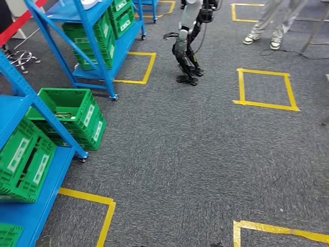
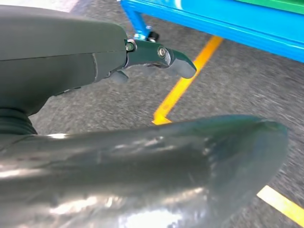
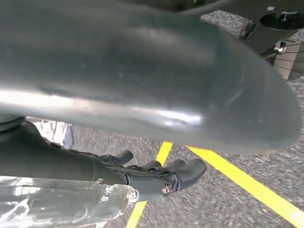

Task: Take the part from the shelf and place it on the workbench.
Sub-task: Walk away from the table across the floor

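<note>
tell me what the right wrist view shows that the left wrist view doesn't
In the right wrist view alone: the right hand with nothing in it, and clear plastic wrap by its wrist. In the left wrist view alone: the left hand with nothing in it, fingers stretched out, and the blue shelf frame with a caster foot. Shared by both: grey carpet crossed by yellow tape lines, and a large grey thumb close to the lens.
</note>
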### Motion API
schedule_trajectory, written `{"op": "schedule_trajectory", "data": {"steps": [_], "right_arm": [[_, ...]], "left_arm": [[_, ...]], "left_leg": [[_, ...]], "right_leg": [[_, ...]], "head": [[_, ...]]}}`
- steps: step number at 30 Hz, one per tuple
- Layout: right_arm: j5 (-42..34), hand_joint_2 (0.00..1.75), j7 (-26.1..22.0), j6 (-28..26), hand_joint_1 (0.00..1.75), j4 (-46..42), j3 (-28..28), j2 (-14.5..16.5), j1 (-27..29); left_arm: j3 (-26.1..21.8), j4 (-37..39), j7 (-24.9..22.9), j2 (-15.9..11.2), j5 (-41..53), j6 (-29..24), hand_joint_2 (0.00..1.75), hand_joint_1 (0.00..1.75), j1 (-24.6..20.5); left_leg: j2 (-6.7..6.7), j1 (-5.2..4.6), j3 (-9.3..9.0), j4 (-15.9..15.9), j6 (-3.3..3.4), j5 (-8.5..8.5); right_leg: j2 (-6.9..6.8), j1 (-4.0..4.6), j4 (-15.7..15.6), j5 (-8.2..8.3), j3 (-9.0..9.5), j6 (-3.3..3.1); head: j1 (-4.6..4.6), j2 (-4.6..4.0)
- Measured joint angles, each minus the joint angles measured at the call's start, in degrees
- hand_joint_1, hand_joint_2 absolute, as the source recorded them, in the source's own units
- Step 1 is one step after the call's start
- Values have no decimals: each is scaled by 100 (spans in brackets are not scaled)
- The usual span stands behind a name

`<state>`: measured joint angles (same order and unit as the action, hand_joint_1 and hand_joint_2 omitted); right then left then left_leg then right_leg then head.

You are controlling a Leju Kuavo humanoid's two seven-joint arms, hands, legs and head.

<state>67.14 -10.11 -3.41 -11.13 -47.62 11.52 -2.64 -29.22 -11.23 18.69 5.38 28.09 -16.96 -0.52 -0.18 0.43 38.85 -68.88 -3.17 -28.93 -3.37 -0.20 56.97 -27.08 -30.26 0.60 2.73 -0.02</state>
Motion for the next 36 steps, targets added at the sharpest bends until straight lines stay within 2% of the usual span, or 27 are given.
{"op": "schedule_trajectory", "data": {"steps": [2,4,6,7,9,10,11,12,13,14,15,16,18,19,20,21,22,24,26,27,28,29,30,31,33,35,36], "right_arm": [[-28,0,-8,-19,0,0,-13,-7,-7],[-44,0,10,-53,0,0,-35,-24,-11],[-48,0,48,-81,0,0,-50,-47,-23],[-48,0,65,-88,0,0,-54,-59,-32],[-46,0,81,-99,0,0,-66,-77,-37],[-44,0,90,-105,0,0,-71,-88,-30],[-38,0,98,-113,0,0,-76,-96,-17],[-31,0,108,-124,0,0,-79,-103,-4],[-19,0,116,-137,0,0,-80,-107,6],[-2,0,122,-153,0,0,-81,-109,10],[16,0,125,-168,0,0,-81,-109,7],[34,0,126,-184,0,0,-81,-109,1],[61,0,126,-209,0,0,-80,-109,-8],[73,0,130,-220,0,0,-79,-109,-12],[86,0,140,-227,0,0,-79,-109,-16],[101,0,153,-234,0,0,-79,-109,-20],[115,0,168,-240,0,0,-79,-107,-25],[132,0,195,-243,0,0,-79,-102,-29],[117,0,227,-219,0,0,-80,-101,-14],[94,0,240,-198,0,0,-82,-103,-1],[66,0,246,-180,0,0,-85,-107,8],[42,0,246,-167,0,0,-89,-110,12],[26,0,242,-157,0,0,-91,-112,10],[15,0,233,-148,0,0,-93,-112,7],[-10,0,212,-119,0,0,-95,-114,2],[-36,0,199,-88,0,0,-101,-118,3],[-46,0,198,-72,0,0,-108,-121,2]], "left_arm": [[0,0,-162,13,34,-8,0,0,-20],[0,0,-330,41,58,-8,0,0,-53],[0,1,-428,70,72,-9,0,0,-44],[0,2,-453,87,72,-12,0,0,-25],[0,4,-476,111,72,-19,0,0,-11],[0,4,-481,120,71,-23,0,0,-18],[0,4,-484,122,69,-26,0,0,-28],[-1,4,-485,124,61,-28,0,0,-32],[-2,4,-487,127,47,-25,0,0,-27],[-5,4,-493,130,32,-17,0,0,-15],[-10,4,-505,132,17,-8,0,0,-3],[-19,4,-522,133,7,2,0,0,5],[-48,4,-550,127,1,9,0,0,5],[-66,4,-556,121,-4,12,0,0,6],[-81,4,-556,113,-9,16,0,0,14],[-93,4,-548,104,-16,23,0,0,30],[-105,5,-523,97,-25,37,0,0,48],[-128,6,-413,93,-34,77,0,0,54],[-144,7,-254,93,-14,121,0,0,11],[-145,7,-187,93,12,137,0,0,-11],[-145,7,-144,95,39,145,0,0,-21],[-145,7,-120,97,61,150,0,0,-19],[-145,7,-110,99,76,150,0,0,-16],[-145,7,-103,101,93,148,0,0,-14],[-145,7,-94,107,145,140,0,0,-32],[-144,7,-92,116,193,134,0,0,-65],[-144,7,-93,121,203,131,0,0,-74]], "left_leg": [[271,-13,-451,796,5,323],[448,-40,-676,1228,73,407],[343,-57,-669,1264,169,390],[278,-52,-666,1268,203,395],[153,-34,-665,1276,277,414],[88,-28,-661,1276,306,419],[15,-30,-657,1276,327,420],[-67,-32,-654,1275,338,421],[-154,-35,-656,1274,341,421],[-241,-35,-661,1273,339,421],[-328,-32,-669,1271,334,422],[-413,-26,-677,1268,321,422],[-571,-30,-662,1241,269,421],[-639,-29,-638,1231,233,429],[-702,-24,-609,1226,194,443],[-765,-9,-583,1231,157,461],[-761,1,-565,1230,126,463],[-518,-9,-451,1019,79,305],[-186,-25,-133,350,45,-71],[-114,-24,56,-50,32,-245],[-80,-23,185,-336,24,-331],[-62,-23,223,-437,20,-310],[-41,-22,141,-296,22,-177],[19,-23,-44,39,28,23],[306,-49,-472,829,44,326],[486,-79,-654,1194,102,374],[454,-92,-652,1218,142,360]], "right_leg": [[-133,20,14,-26,19,43],[-254,59,27,-61,35,105],[-376,68,20,-86,67,157],[-340,55,44,-120,71,189],[-60,26,361,-330,-57,244],[128,16,703,-508,-218,260],[241,11,1127,-698,-425,264],[290,11,1512,-835,-622,266],[311,12,1738,-870,-754,264],[323,10,1746,-790,-786,257],[348,4,1517,-606,-701,250],[425,-12,1126,-369,-533,244],[696,-58,408,-80,-205,233],[791,-71,219,-39,-119,222],[822,-70,161,-56,-93,200],[769,-63,151,-52,-89,170],[706,-58,143,-39,-93,133],[564,-56,114,-13,-90,58],[388,-39,100,-10,-92,13],[290,-28,100,-14,-95,3],[200,-23,100,-19,-95,-4],[119,-20,101,-23,-93,-6],[47,-20,101,-28,-88,-4],[-20,-22,101,-35,-77,4],[-135,3,108,-61,-51,42],[-214,43,116,-89,-37,87],[-258,53,111,-95,-26,108]], "head": [[5,0],[-9,0],[-27,0],[-32,0],[-58,0],[-79,0],[-94,0],[-103,0],[-106,0],[-107,0],[-108,0],[-108,0],[-109,0],[-111,0],[-110,0],[-108,0],[-109,0],[-76,0],[-43,0],[-41,0],[-41,0],[-40,0],[-39,0],[-38,0],[-34,0],[-37,0],[-44,0]]}}
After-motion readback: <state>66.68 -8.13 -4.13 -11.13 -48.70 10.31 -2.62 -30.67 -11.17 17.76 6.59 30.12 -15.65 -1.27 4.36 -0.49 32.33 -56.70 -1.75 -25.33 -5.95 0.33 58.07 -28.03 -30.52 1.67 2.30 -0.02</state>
